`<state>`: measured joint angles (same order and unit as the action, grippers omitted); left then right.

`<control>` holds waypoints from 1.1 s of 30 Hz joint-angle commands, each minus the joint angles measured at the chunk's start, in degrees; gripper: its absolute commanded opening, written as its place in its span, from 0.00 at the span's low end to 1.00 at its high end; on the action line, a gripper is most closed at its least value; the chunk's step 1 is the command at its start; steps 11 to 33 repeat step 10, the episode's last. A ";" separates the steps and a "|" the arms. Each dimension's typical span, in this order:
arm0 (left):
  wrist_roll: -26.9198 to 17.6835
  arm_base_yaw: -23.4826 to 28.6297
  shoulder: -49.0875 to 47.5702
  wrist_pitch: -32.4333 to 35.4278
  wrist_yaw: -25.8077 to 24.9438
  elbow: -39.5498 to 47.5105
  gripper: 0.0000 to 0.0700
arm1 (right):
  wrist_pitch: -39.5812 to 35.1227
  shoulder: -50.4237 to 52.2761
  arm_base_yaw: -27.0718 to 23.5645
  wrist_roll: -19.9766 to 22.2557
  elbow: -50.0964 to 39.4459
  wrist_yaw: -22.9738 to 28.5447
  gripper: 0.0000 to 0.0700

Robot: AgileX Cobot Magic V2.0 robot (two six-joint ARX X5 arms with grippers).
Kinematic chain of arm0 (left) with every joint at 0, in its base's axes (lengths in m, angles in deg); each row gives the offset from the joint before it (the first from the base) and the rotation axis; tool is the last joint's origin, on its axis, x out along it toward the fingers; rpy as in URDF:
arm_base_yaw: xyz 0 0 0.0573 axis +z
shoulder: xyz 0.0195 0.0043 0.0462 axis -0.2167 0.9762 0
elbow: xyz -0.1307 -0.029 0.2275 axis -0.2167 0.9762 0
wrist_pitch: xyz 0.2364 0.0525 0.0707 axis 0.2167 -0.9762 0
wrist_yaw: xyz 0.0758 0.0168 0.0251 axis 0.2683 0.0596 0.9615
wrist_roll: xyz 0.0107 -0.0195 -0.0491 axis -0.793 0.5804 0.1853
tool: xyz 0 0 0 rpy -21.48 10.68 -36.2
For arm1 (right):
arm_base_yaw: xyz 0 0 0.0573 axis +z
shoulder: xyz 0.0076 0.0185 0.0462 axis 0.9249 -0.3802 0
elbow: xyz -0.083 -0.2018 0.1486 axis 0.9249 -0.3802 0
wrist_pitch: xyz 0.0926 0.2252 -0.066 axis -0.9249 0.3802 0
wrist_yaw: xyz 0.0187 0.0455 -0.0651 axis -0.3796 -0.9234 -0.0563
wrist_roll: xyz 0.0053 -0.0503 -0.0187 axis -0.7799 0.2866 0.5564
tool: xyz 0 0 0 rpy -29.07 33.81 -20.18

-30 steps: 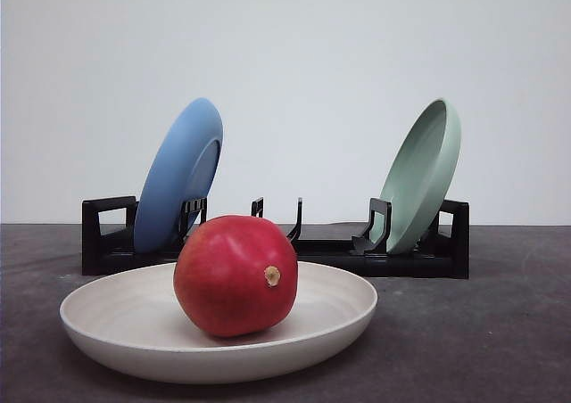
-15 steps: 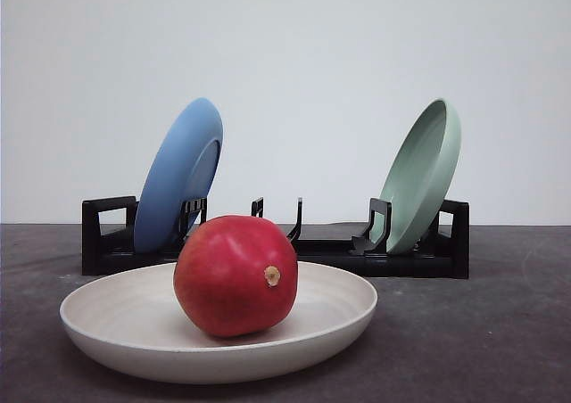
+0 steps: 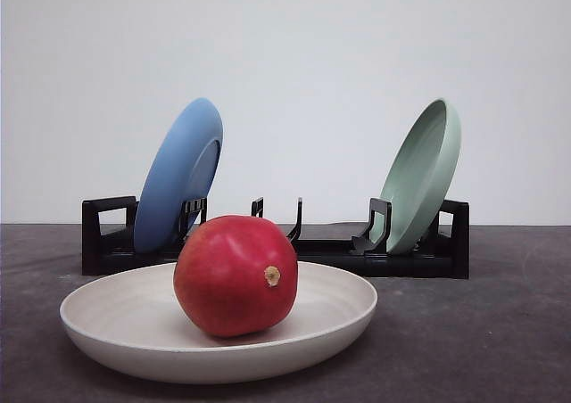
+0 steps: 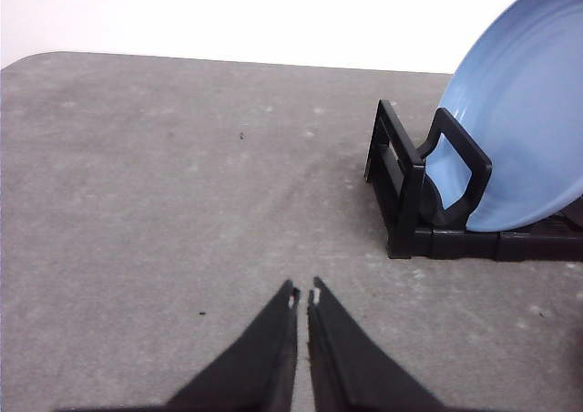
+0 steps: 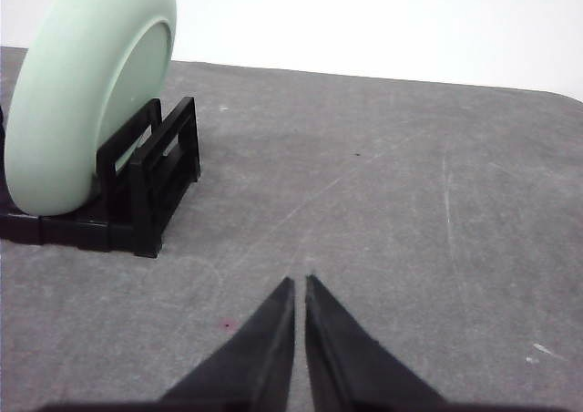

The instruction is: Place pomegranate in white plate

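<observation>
Front view: pomegranate [image 3: 235, 275] smooth, red, round, sat in white plate [image 3: 107, 327]; tan stem nub faced camera-right. Left gripper [image 4: 303, 296], right gripper [image 5: 299, 283] closed, empty.

Pomegranate [image 3: 235, 275]: large, smooth, round, deep red, small tan stem nub facing the camera and slightly right. Sits inside the white plate [image 3: 107, 327], a little right of the plate's centre, resting on the plate floor. Plate: wide, shallow, off-white matte, raised rim, lying flat on the dark grey table, nearest the camera.
</observation>
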<state>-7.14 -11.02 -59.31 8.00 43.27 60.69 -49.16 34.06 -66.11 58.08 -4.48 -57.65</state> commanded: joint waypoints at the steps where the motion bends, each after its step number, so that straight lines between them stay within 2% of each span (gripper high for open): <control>1: -0.31 0.09 -0.04 -0.08 0.30 0.66 0.00 | -0.57 -0.02 0.00 -0.81 -0.24 0.04 0.02; 33: -0.31 0.09 -0.04 -0.08 0.30 0.66 0.00 | -0.57 -0.02 0.00 -0.81 -0.24 0.04 0.02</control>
